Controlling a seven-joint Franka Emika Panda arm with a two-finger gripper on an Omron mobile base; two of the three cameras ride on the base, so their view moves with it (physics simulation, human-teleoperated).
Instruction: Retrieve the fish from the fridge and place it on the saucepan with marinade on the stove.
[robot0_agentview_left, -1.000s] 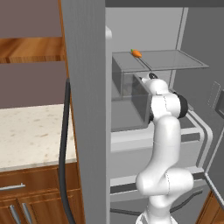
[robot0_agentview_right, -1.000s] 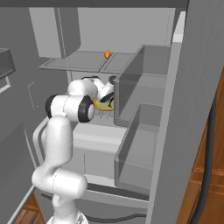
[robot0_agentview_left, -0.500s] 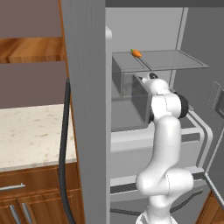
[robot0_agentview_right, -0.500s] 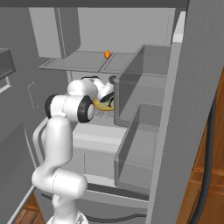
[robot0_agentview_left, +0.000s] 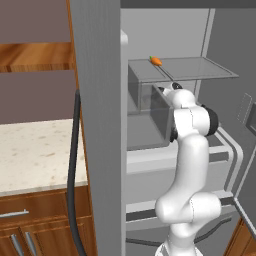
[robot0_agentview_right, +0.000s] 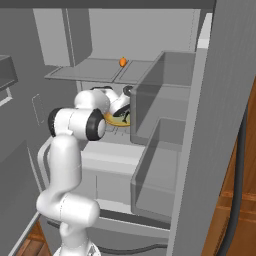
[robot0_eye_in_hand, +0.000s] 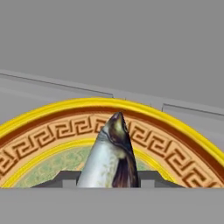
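Observation:
My arm reaches into the open fridge (robot0_agentview_left: 95, 125) at the middle shelf. In the hand view the slim grey-silver fish (robot0_eye_in_hand: 109, 148) lies on a round yellow plate (robot0_eye_in_hand: 175, 144) with a key-pattern rim. It stands between my two dark fingertips, and my gripper (robot0_eye_in_hand: 109, 181) is shut on the fish. From the right base view the hand (robot0_agentview_right: 119, 101) hovers over the plate (robot0_agentview_right: 120, 120), beside the door bin (robot0_agentview_right: 165, 95). The saucepan and the stove are out of view.
A small orange carrot-like item (robot0_agentview_left: 156, 61) (robot0_agentview_right: 122, 61) lies on the glass shelf (robot0_agentview_left: 200, 70) above my hand. Grey door bins (robot0_agentview_right: 160, 175) stand close on the right. A stone counter (robot0_agentview_left: 35, 150) over wooden cabinets lies left of the fridge door.

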